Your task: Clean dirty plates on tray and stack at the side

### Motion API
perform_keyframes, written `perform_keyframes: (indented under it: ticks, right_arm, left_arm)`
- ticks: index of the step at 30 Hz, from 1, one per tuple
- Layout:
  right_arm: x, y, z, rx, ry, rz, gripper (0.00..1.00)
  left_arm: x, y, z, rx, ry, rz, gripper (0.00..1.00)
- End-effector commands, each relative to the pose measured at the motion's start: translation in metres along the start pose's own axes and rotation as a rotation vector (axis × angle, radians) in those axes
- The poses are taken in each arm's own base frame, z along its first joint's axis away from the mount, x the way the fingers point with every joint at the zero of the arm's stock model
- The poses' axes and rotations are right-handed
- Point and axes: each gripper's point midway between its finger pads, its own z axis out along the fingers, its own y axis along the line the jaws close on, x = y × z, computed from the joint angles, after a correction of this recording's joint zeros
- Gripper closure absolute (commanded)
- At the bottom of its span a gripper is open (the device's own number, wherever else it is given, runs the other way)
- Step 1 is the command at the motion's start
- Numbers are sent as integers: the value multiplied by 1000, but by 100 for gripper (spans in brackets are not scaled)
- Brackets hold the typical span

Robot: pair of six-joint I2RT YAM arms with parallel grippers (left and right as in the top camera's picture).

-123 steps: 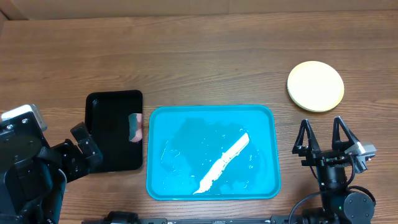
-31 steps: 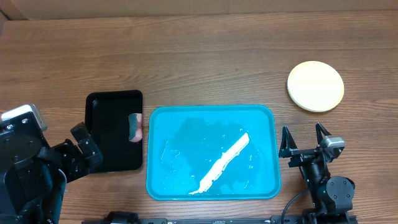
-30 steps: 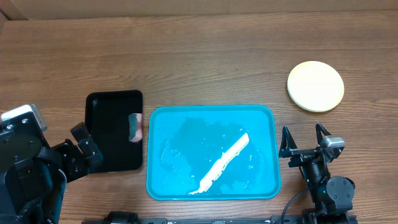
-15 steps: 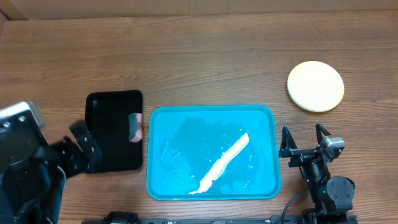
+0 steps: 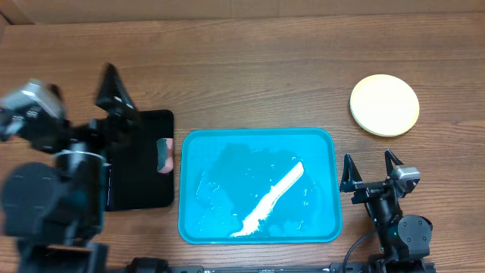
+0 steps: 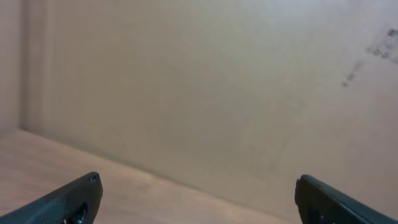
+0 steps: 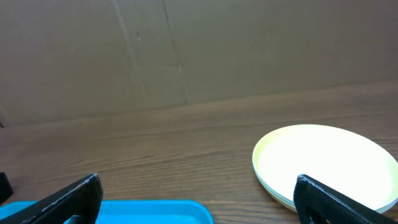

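Wood-grain table [image 5: 242, 68], plain cardboard wall [image 7: 186, 50] behind; both grippers empty.
Left of the turquoise-blue rectangular plastic tray [image 5: 258, 133]: a glossy black rectangular tray [image 5: 136, 163], visible overhead, and its corner in the right wrist view. The left gripper [image 6: 198, 205] is above it, and its wrist view shows only wall and table. Its fingers [image 6: 68, 202] are spread wide, holding nothing. Right of the turquoise tray: the right gripper [image 5: 370, 171], fingers [image 7: 62, 199] also wide apart. Beyond it, off the tray: pale yellow-green round plastic plates [image 5: 384, 105]; the right wrist view shows stacked rims.
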Motion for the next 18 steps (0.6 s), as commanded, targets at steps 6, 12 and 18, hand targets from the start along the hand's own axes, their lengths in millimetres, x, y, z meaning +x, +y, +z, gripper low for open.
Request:
perform_keyframes:
  ticks: [6, 12, 18]
  right_arm:
    - [1, 0, 0, -2, -7, -5, 0]
    - [1, 0, 0, -2, -7, -5, 0]
    - [1, 0, 0, -2, -7, -5, 0]
  left_arm:
    - [108, 27, -6, 109, -18, -207, 0]
    - [148, 47, -23, 158, -111, -289, 0]
    - [165, 58, -35, 172, -147, -319, 0]
